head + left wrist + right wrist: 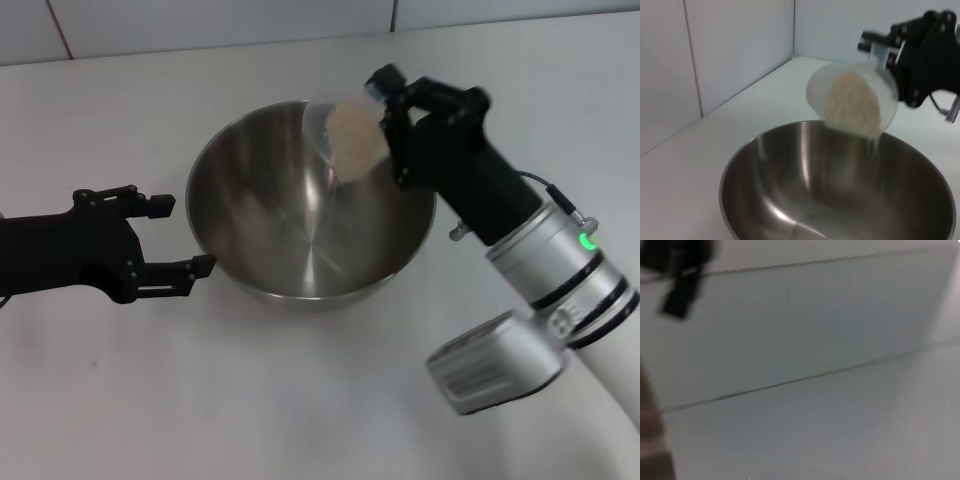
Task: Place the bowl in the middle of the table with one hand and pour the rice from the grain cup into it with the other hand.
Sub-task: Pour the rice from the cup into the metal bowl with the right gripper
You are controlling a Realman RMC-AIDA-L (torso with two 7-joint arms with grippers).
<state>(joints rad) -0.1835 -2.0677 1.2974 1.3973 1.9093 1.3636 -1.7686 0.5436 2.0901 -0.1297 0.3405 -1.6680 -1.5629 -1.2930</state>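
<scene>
Stainless bowl (310, 205) sits mid-table (300, 400), placement done. Right gripper (385, 110) clamped on grain cup (345, 130), tipped over the bowl's rim; rice (852, 102) just spilling, most left. Left gripper (165, 235) open beside the bowl, apart.

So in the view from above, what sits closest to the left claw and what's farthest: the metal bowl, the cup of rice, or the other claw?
1. The bowl: nearest, its rim just beside the open left claw.
2. The grain cup: tilted over the bowl's far rim, rice spilling out.
3. The right claw: farthest, gripping the cup from the bowl's right side, only slightly beyond it.
</scene>
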